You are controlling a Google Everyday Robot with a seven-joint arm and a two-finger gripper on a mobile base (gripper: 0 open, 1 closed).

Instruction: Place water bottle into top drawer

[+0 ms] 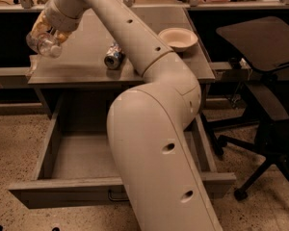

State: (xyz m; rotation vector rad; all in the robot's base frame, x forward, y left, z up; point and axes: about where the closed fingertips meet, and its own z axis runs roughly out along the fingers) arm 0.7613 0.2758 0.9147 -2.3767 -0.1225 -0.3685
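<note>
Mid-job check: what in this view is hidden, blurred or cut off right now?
Camera view:
- top drawer: right part of its floor hidden behind the arm.
- drawer handle: right end covered by the arm.
- water bottle, held by the gripper over the table's left edge: label too blurred to read.
- chair: cut off at the right edge.

A can (113,59) lies on the table (82,67), a pale bowl (178,38) near it, an office chair (260,36) alongside.

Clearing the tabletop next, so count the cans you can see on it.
1. The can lies on its side on the table, beside the arm, which may hide another. The gripper, up left, holds the water bottle, not a can.
</note>
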